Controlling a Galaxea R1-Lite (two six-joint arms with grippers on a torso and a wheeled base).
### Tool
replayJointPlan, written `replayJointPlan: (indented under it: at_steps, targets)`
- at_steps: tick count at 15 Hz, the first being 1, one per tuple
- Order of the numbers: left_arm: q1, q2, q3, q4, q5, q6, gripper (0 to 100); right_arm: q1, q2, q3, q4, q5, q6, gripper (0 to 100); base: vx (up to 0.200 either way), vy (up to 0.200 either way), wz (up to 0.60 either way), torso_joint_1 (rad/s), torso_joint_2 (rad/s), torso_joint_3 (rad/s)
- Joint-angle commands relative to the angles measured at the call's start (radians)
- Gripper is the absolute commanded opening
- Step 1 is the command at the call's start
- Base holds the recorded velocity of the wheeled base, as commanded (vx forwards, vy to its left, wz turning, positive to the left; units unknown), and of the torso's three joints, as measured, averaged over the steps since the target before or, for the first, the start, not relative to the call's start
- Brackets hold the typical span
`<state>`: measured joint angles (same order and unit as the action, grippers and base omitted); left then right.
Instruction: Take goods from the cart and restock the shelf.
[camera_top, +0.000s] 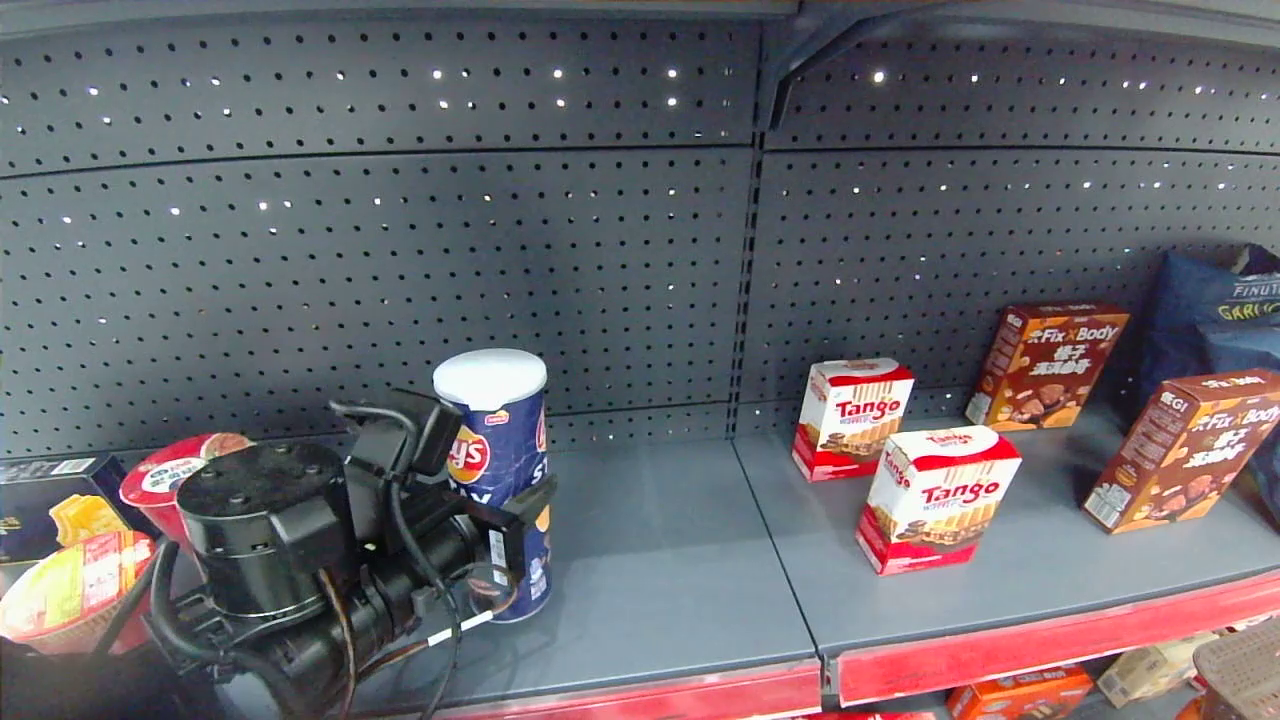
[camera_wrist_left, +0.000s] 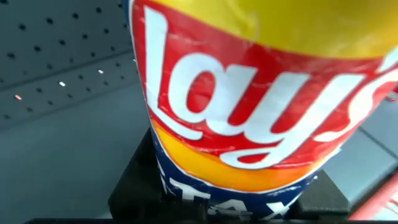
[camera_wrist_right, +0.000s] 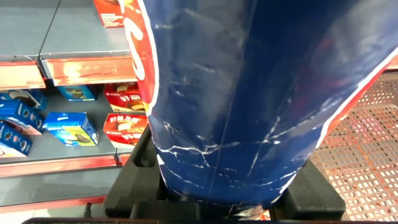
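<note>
"Though not yet let go, count the tall blue cardboard chip canister with the white lid (camera_top: 492, 420) as almost shelved: upright at the left of the grey metal shelf (camera_top: 650, 560), clamped in the left gripper (camera_top: 485, 490)."

"And the right gripper (camera_wrist_right: 224, 202)?"

"Closed round a second dark blue cylindrical pack (camera_wrist_right: 249, 93), low beside the red mesh cart (camera_wrist_right: 367, 143), well apart from that shelf. Yet to be placed."

"Already stocked?"

"Red-and-white wafer boxes (camera_top: 938, 498) and brown biscuit boxes (camera_top: 1045, 365) to the right, with bare board between. Likely room for more."
</note>
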<state>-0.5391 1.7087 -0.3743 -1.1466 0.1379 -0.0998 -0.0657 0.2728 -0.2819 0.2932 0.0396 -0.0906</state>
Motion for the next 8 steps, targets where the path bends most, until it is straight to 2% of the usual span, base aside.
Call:
replayJointPlan:
  at_steps: [1, 6, 8]
  targets:
    - [-0.022, -0.02, 0.015, 0.001, 0.011, -0.023, 0, -0.008, 0.002, 0.0, 0.0, 0.0, 0.0, 0, 0.0, 0.0, 0.0, 0.0, 0.0, 0.0]
    - [-0.028, -0.001, 0.051, -0.024, 0.037, -0.035, 0, -0.02, -0.004, -0.002, 0.0, 0.0, -0.006, 0, 0.0, 0.0, 0.0, 0.0, 0.0, 0.0]
    - [-0.028, 0.015, 0.063, -0.061, 0.039, -0.051, 0, -0.02, -0.004, 0.0, 0.0, 0.0, -0.006, 0, 0.0, 0.0, 0.0, 0.0, 0.0, 0.0]
